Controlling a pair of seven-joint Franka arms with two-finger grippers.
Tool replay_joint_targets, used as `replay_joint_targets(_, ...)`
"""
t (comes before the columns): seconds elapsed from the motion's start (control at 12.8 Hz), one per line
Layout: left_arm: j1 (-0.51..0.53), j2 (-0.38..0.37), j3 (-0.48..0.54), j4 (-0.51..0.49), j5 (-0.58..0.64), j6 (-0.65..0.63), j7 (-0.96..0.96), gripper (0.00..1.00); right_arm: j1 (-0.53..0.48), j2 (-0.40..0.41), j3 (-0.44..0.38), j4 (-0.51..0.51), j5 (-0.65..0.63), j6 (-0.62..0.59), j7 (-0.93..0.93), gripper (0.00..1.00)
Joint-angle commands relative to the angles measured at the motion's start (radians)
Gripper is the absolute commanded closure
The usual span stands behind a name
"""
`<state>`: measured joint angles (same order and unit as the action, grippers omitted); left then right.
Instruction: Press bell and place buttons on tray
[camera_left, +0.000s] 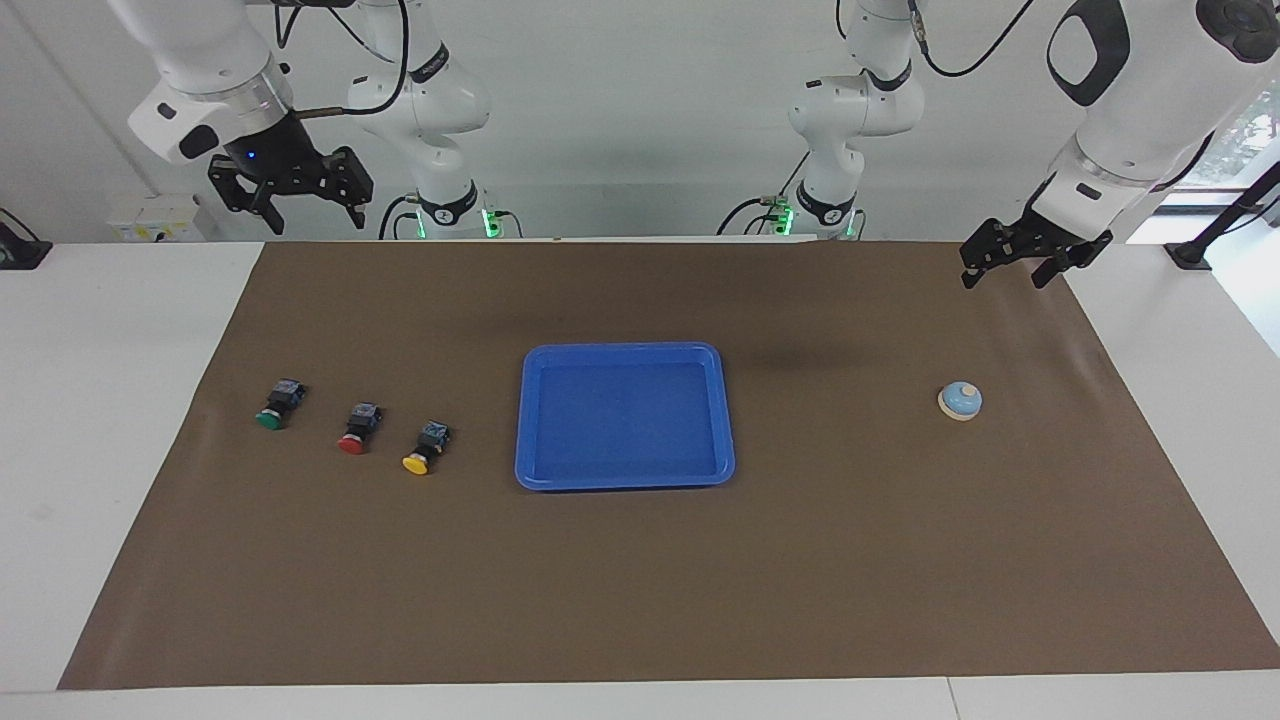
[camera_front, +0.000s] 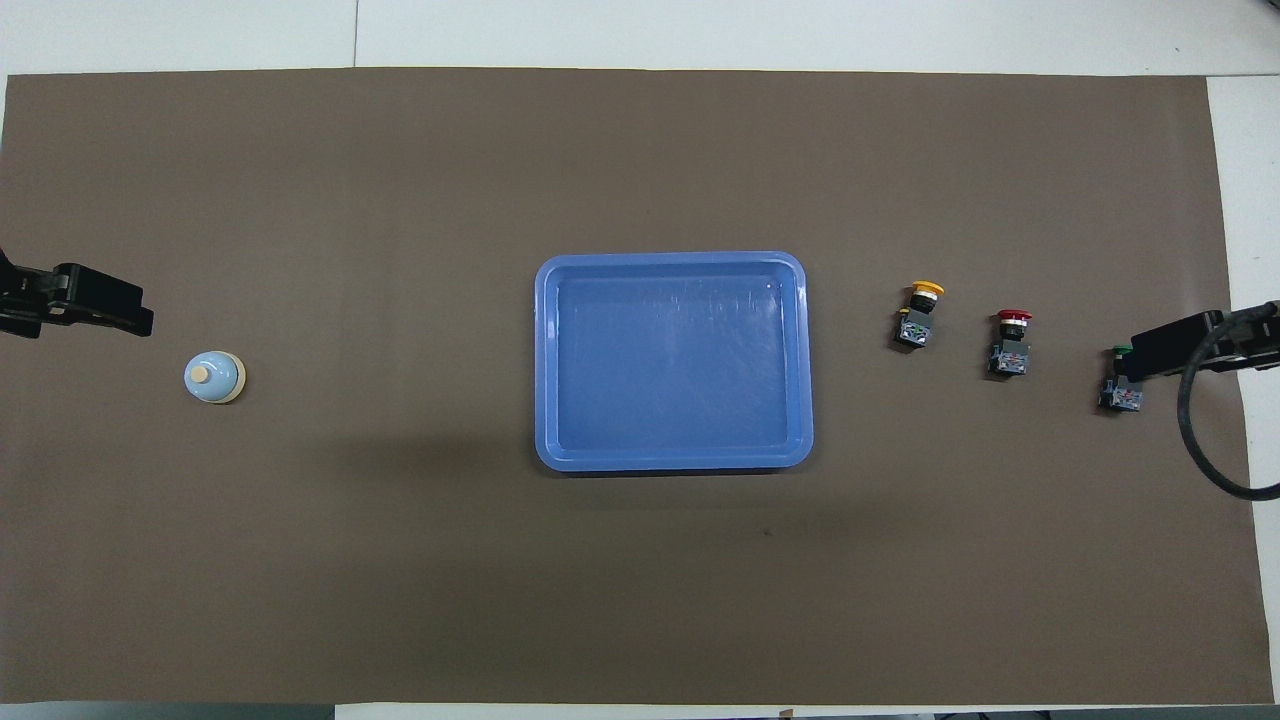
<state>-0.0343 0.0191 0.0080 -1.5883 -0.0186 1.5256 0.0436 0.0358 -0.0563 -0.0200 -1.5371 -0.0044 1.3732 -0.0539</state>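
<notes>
- The left gripper (camera_left: 1012, 263), black and two-fingered, hangs in the air with its jaws apart and holding nothing, over the brown mat's edge at the left arm's end of the table.
- The right gripper (camera_left: 298, 200), also black, is raised high over the right arm's end of the table, jaws spread wide and empty.
- In the overhead view the right gripper's dark body covers part of the green button; the facing view shows it well above the table, touching nothing.
- The small dome bell (camera_left: 960, 400), light blue with a pale knob and a cream base rim, sits alone on the mat toward the left arm's end, about as far from the robots as the left gripper's spot.
- The flat rectangular bright blue plastic tray (camera_left: 720, 400), with rounded corners and a raised rim, lies at the middle of the mat with nothing in it.
- Three black-bodied push-buttons lie on their sides in a row toward the right arm's end: the yellow-capped button (camera_left: 426, 448) nearest the tray, the red-capped button (camera_left: 359, 428) in the middle, the green-capped button (camera_left: 279, 404) outermost.
- All three caps point away from the robots.
- The brown paper mat (camera_left: 640, 600) covers most of the white table (camera_left: 100, 450).
</notes>
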Motion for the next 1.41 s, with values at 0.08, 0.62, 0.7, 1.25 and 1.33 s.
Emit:
replay_joint_targets(0.08, -0.010, 0.005, 0.004, 0.011, 0.014, -0.008, -0.013, 0.00, -0.010, -0.014, 0.003, -0.012, 0.015, -0.009, -0.020, 0.00)
replay_joint_targets(0.62, 0.008, -0.037, 0.010, -0.099, 0.013, 0.097, -0.036, 1.00, -0.011, -0.014, 0.003, -0.012, 0.017, -0.009, -0.020, 0.00)
replay_joint_targets(0.7, 0.017, -0.060, 0.013, -0.160, 0.013, 0.140, -0.039, 1.00, -0.011, -0.014, 0.003, -0.012, 0.017, -0.009, -0.020, 0.00)
replay_joint_targets(1.25, 0.119, 0.030, 0.012, -0.410, 0.014, 0.451, -0.010, 1.00, -0.011, -0.014, 0.003, -0.012, 0.015, -0.009, -0.020, 0.00)
replay_joint_targets(1.33, 0.119, 0.051, 0.012, -0.438, 0.014, 0.511, -0.011, 1.00, -0.010, -0.014, 0.003, -0.012, 0.015, -0.009, -0.020, 0.00)
